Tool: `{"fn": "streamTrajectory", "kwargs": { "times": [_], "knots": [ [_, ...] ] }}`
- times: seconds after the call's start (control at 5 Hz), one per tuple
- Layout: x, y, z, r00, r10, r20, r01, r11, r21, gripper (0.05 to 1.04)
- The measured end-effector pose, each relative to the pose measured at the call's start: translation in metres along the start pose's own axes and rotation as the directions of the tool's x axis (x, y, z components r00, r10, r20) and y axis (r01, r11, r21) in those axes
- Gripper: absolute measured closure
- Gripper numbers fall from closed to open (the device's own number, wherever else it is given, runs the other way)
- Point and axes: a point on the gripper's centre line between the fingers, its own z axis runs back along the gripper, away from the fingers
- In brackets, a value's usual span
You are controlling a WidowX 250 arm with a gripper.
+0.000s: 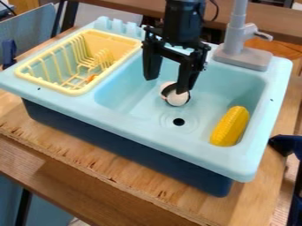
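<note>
My black gripper (pixel 168 82) hangs over the back left part of the light blue sink basin (pixel 135 99), its two fingers spread apart. Just below the fingertips is a small rounded white thing with a dark band (pixel 177 98), nearest to the right finger, which partly overlaps it in view. Whether the finger touches it I cannot tell. A yellow corn cob (pixel 231 126) lies along the right side of the basin, to the right of the dark drain hole (pixel 179 122).
A yellow dish rack (pixel 75 92) with a small orange thing (pixel 91 78) inside stands at the sink's left. The grey faucet (pixel 243 54) rises behind the basin, right of the arm. The sink's raised rim (pixel 177 148) surrounds the basin on a wooden table (pixel 112 176).
</note>
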Motion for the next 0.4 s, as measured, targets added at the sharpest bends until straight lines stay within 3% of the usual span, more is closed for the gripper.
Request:
{"fn": "streamTrajectory", "kwargs": {
  "times": [0.4],
  "knots": [
    [0.0001,-0.001,0.0,1.0,0.002,0.0,-0.002,1.0,0.0,0.084]
  ]
}}
